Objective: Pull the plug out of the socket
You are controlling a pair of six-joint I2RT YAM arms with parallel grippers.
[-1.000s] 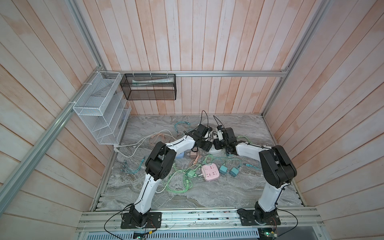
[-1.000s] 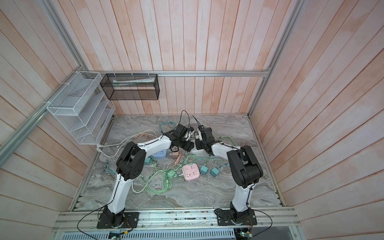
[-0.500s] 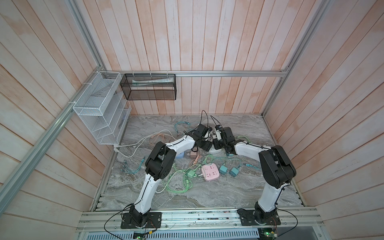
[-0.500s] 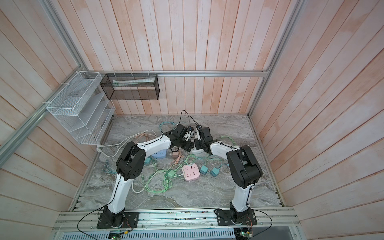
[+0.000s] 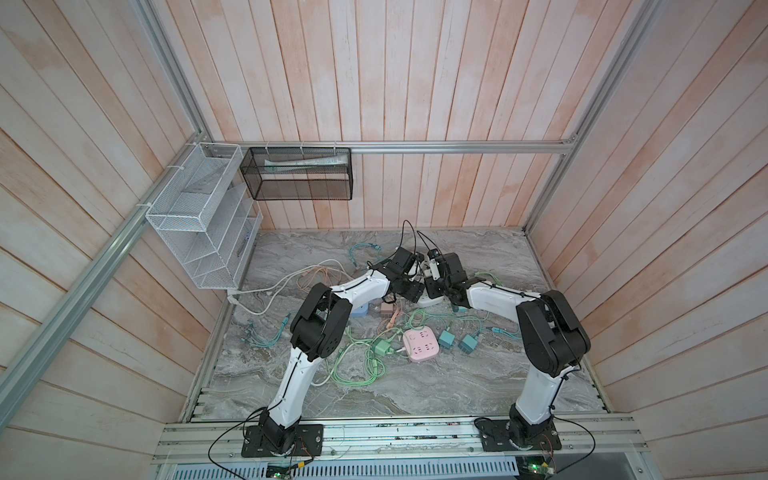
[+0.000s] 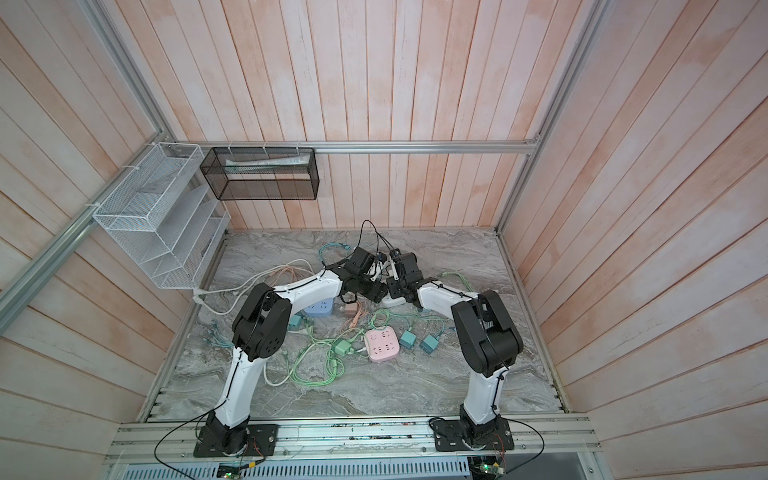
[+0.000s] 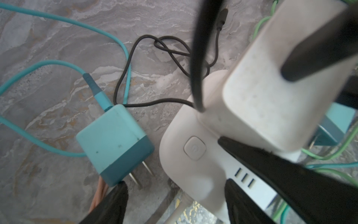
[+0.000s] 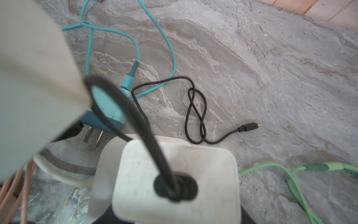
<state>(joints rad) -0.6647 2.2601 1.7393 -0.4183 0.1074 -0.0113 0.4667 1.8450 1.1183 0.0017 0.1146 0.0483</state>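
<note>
The white socket strip (image 7: 193, 168) lies on the marble table, seen in both top views (image 5: 426, 300) (image 6: 390, 300). A white plug (image 7: 271, 97) with a black cable stands on it. I cannot tell whether its prongs are out. My right gripper (image 8: 174, 217) is shut on the plug (image 8: 174, 184), with a dark finger (image 7: 310, 48) on each side. My left gripper (image 7: 174, 194) straddles the strip's end and is open. One finger (image 7: 242, 203) lies against the strip. The other finger (image 7: 112, 205) stands off it with bare table between. Both grippers (image 5: 409, 293) (image 5: 434, 291) meet mid-table.
A teal charger (image 7: 114, 143) lies prongs-out beside the strip. The black cable (image 8: 195, 116) loops over the table. A pink socket cube (image 5: 419, 344), teal plugs (image 5: 446, 338), a blue socket (image 5: 359, 309) and green cables lie nearer the front. Wire racks (image 5: 203, 216) (image 5: 297, 174) hang at the back left.
The right gripper has edged a little to the left and toward the back wall with the plug. The left arm has hardly moved.
</note>
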